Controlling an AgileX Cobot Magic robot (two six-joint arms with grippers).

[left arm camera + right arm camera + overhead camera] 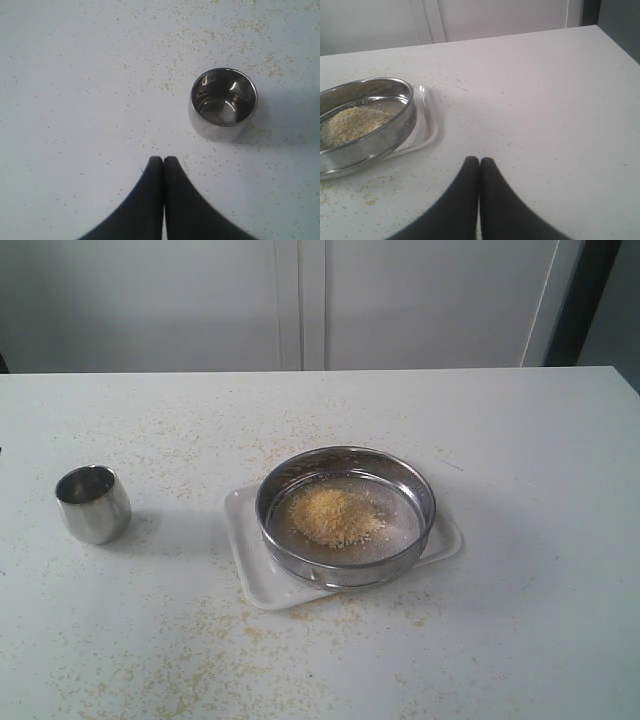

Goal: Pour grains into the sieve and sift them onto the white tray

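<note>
- The left gripper point(163, 161) is pinched closed and empty, near the emptied steel cup point(223, 104) on the desk point(75, 100).
- The right gripper point(479, 161) is likewise closed and empty, beside the sieve point(395, 130).
- The grains point(335, 515) lie heaped in the sieve, which sits on the white tray point(252, 560) so siftings land there.

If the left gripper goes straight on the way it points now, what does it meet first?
Most likely the bare table ahead of it. The shut left gripper points past the steel cup, which stands off to one side of that line. Depth is hard to judge.
</note>
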